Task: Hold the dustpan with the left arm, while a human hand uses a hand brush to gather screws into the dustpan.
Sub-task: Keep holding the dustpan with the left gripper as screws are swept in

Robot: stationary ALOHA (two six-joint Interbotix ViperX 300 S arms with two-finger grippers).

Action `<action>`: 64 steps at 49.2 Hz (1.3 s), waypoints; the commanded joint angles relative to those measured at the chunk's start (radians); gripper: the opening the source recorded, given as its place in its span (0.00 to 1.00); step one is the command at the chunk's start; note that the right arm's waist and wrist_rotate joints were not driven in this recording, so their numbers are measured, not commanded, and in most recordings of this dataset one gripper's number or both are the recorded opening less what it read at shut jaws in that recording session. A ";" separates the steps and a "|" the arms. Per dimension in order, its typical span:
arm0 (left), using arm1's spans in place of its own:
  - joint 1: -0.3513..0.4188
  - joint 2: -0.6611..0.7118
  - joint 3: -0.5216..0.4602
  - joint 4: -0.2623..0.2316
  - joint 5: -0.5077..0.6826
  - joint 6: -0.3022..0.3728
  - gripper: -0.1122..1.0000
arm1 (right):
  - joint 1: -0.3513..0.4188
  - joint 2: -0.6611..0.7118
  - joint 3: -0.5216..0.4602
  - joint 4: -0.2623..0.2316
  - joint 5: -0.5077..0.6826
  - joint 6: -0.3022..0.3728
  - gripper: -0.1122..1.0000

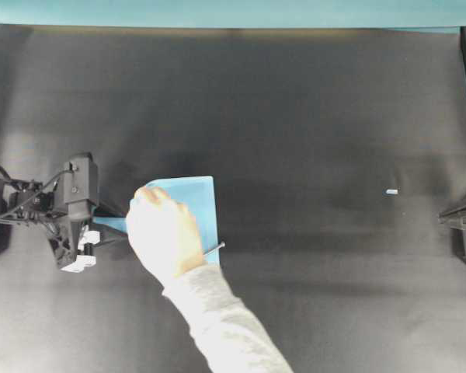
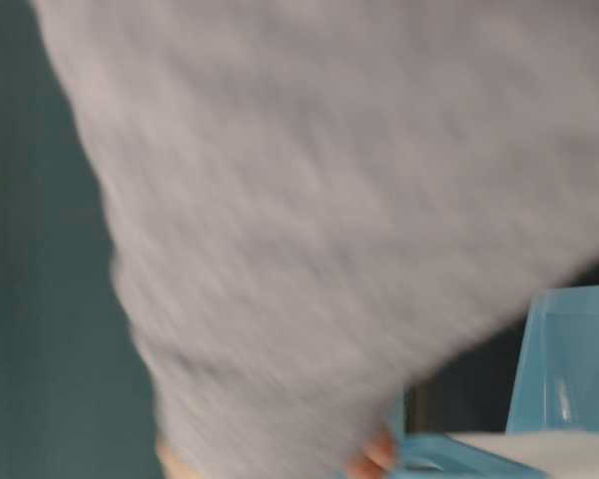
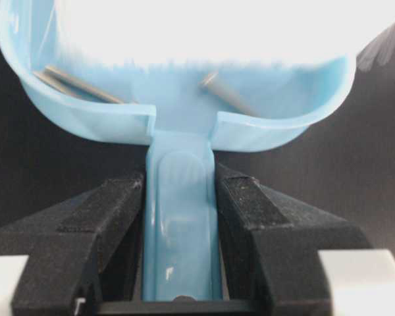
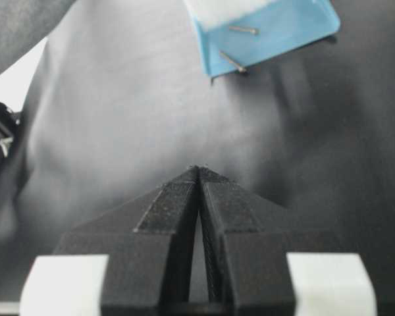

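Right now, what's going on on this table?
The left hand is clamped on the handle of the light blue dustpan, holding it on the black table. A human hand is over the pan. Some screws are already inside; one screw lies at the edge. The right hand is shut, idle.

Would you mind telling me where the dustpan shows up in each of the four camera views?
Overhead: the dustpan lies left of centre, partly under the human hand.
Table-level: lower right corner, behind the blurred grey sleeve.
Left wrist: fills the top, handle clamped in the left end effector.
Right wrist: top, right of centre.
Shared landmark: the screws inside it, seen in both wrist views.
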 commanded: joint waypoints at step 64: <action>0.006 0.055 0.100 0.002 -0.290 -0.018 0.38 | 0.000 0.005 -0.006 -0.003 -0.006 0.002 0.11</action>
